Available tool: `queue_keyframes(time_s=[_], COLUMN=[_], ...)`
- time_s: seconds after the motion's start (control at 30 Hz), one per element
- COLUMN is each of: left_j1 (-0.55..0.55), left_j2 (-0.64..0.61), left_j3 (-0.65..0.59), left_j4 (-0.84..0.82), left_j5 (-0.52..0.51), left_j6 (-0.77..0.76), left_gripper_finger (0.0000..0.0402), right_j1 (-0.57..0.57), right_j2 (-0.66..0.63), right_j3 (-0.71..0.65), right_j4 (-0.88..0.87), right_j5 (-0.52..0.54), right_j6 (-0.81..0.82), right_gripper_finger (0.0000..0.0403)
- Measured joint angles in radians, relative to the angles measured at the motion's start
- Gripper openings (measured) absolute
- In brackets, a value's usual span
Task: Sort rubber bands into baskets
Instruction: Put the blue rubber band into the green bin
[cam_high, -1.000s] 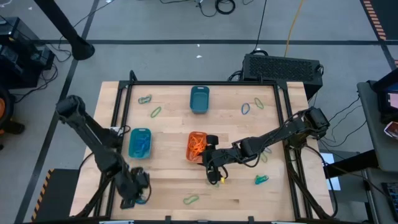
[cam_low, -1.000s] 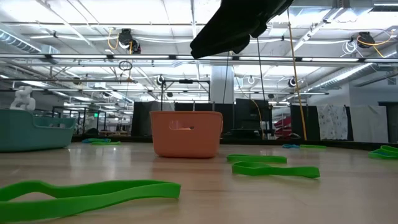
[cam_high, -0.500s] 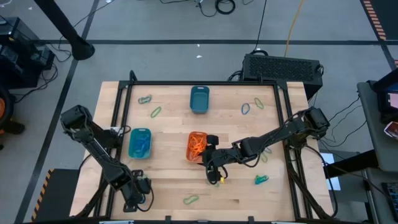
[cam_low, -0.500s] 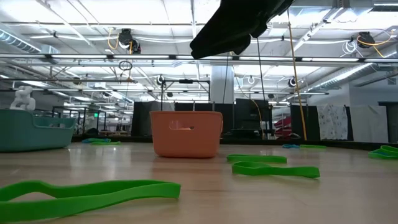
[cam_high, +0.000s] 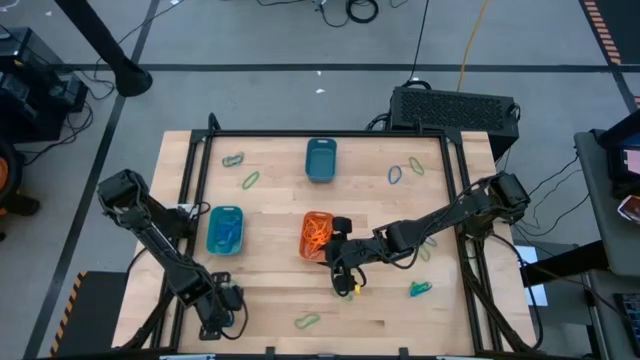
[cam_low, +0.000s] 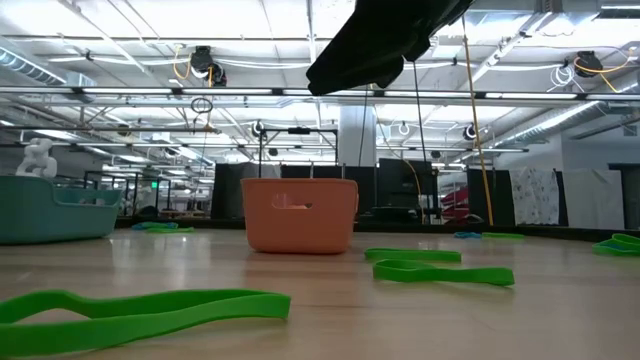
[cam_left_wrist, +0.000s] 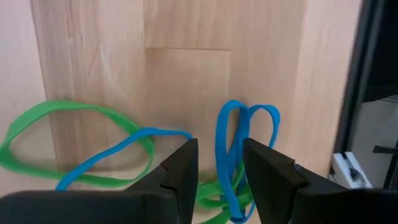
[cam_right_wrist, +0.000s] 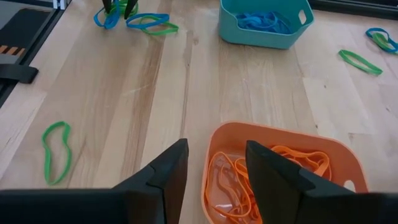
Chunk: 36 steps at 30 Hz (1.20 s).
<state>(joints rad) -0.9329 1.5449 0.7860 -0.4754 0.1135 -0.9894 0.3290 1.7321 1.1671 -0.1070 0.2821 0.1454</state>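
Left gripper is down at the near left corner of the bench, its two dark, blocky fingers parted with a narrow gap, straddling a thin blue band that loops in a tall twisted oval on the pale wood; nothing is pinched as far as the wrist view shows. Beside it, a second blue band crosses a flat green band, all lying limp in a small tangle close to the bench's dark edge rail. Right gripper hangs by the rim of the orange basket, fingers spread and empty; that rounded plastic tub holds a heap of thin orange bands. Beyond it, the turquoise basket carries blue bands, and in the high view the dark teal basket sits toward the far edge. Loose green loops lie scattered across the smooth wooden planks, one alone near the orange basket, another by the turquoise one.
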Motion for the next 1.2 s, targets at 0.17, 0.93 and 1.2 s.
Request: queue_keyframes(time_s=[0.17, 0.93, 1.2], left_j1=[0.0, 0.041, 0.049], left_j2=[0.045, 0.031, -0.073], left_j3=[0.0, -0.001, -0.001], left_j4=[0.026, 0.001, -0.114], left_j5=[0.011, 0.072, 0.012], left_j6=[0.002, 0.009, 0.003], left_gripper_finger=[0.0132, 0.0009, 0.0003], right_j1=[0.0, 0.0, 0.0], right_j2=[0.0, 0.0, 0.0], right_j3=[0.0, 0.0, 0.0], right_j4=[0.0, 0.0, 0.0], right_j5=[0.0, 0.0, 0.0], right_j6=[0.0, -0.001, -0.001], right_gripper_finger=[0.0153, 0.0153, 0.0153])
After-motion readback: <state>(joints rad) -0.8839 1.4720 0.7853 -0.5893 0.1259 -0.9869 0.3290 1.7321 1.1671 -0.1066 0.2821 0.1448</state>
